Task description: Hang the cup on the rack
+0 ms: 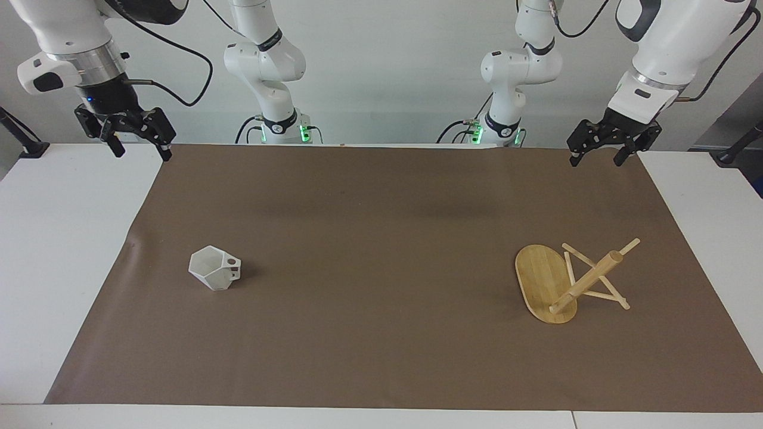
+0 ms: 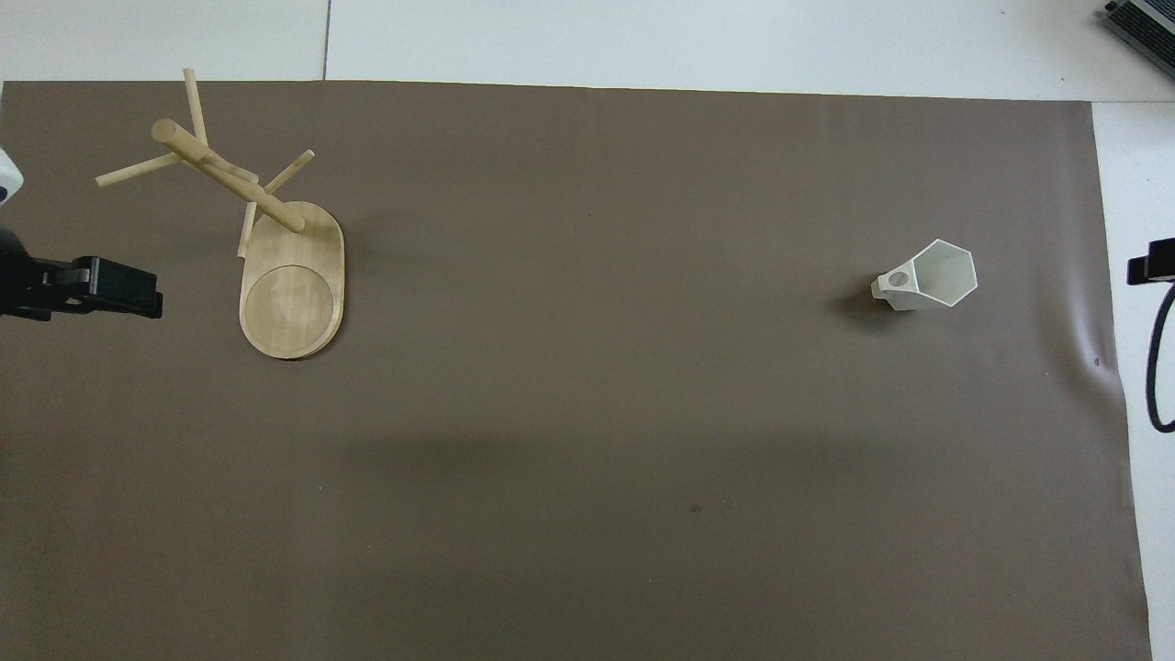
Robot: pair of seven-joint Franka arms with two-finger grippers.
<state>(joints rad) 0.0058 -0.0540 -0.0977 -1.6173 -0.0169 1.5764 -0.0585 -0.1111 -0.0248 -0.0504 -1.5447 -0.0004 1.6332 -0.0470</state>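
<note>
The white faceted cup (image 1: 214,269) sits on the brown mat toward the right arm's end, its hexagonal rim showing from above (image 2: 943,274) and its pierced handle pointing toward the table's middle. The bamboo rack (image 1: 541,281) stands on its oval base toward the left arm's end (image 2: 292,286), its post and pegs at the end of the base farther from the robots. My left gripper (image 1: 596,157) is open and empty, raised over the mat's end by the rack. My right gripper (image 1: 140,151) is open and empty, raised over the table's end by the cup. Both arms wait.
The brown mat (image 1: 381,333) covers most of the white table (image 1: 53,250). Two more white arms stand at the table's edge between my arms. Only a black tip of my left gripper (image 2: 124,289) and one of my right gripper (image 2: 1152,265) show in the overhead view.
</note>
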